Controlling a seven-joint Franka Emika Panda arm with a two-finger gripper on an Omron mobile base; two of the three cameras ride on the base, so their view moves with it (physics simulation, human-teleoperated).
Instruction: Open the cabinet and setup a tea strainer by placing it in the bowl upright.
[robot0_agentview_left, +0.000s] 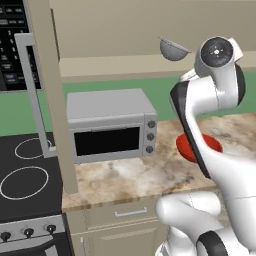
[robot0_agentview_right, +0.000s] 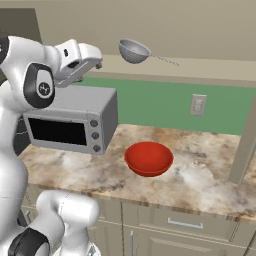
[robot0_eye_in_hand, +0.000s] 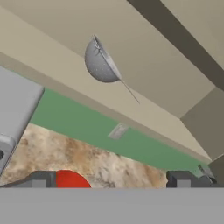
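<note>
The cabinet (robot0_agentview_left: 110, 25) stands open, its door (robot0_agentview_left: 50, 100) swung out edge-on at the left with the long silver handle (robot0_agentview_left: 31, 90) on it. On the cabinet's shelf sits the tea strainer (robot0_agentview_left: 172, 50) (robot0_agentview_right: 134, 51) (robot0_eye_in_hand: 99, 63), a small grey half-sphere with a thin wire handle. My gripper (robot0_agentview_right: 95, 61) (robot0_eye_in_hand: 111, 181) is open and holds nothing; it hovers at shelf height, left of the strainer and short of it. The red bowl (robot0_agentview_right: 148, 158) (robot0_eye_in_hand: 72, 179) rests on the marble counter below, partly behind my arm in the left base view (robot0_agentview_left: 187, 147).
A grey toaster oven (robot0_agentview_left: 110, 122) (robot0_agentview_right: 70, 120) stands on the counter left of the bowl. A black stove (robot0_agentview_left: 25, 175) lies at far left. A wall outlet (robot0_agentview_right: 198, 104) is behind the bowl. Another open door edge (robot0_agentview_right: 245, 140) rises at right. Drawers (robot0_agentview_left: 130, 212) run below.
</note>
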